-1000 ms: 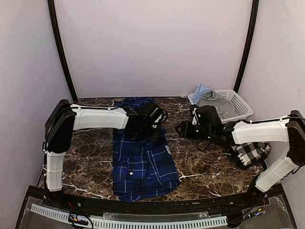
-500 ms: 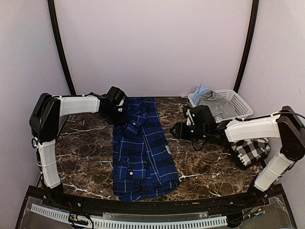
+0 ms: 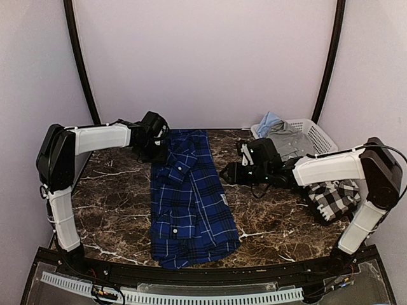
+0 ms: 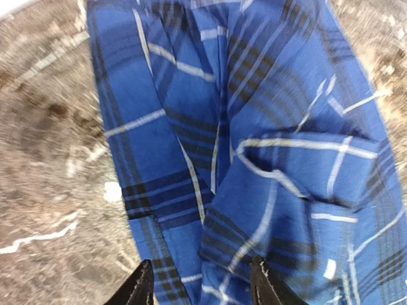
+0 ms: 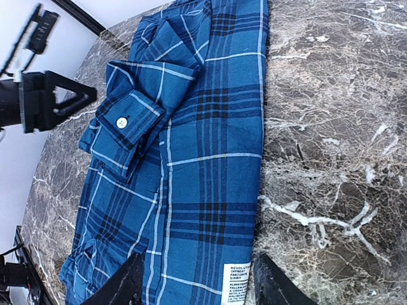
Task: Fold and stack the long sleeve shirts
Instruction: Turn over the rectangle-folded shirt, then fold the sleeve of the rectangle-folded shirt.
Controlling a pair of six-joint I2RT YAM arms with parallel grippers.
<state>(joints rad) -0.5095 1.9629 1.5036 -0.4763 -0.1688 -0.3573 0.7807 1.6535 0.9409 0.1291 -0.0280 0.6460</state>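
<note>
The royal blue plaid shirt [image 3: 191, 203] lies in a long folded strip down the middle of the table, with a buttoned cuff [image 5: 124, 124] folded onto its upper part. My left gripper [image 3: 158, 141] is open and empty at the shirt's far left corner, and its fingertips [image 4: 141, 289] straddle blue cloth [image 4: 254, 127]. My right gripper [image 3: 227, 173] is open and empty just above the shirt's right edge, near a white label [image 5: 234, 278]. The black-and-white check shirt [image 3: 331, 198] lies bunched at the right, under the right arm.
A white laundry basket [image 3: 318, 136] holding grey and light blue clothes stands at the back right corner. The dark marble table [image 3: 114, 197] shows on both sides of the blue shirt. Walls close in the back and sides.
My left gripper has pulled back from over the shirt's middle to its far left corner, leaving the sleeve folded and rumpled on the upper part. My right gripper has moved left towards the shirt's right edge.
</note>
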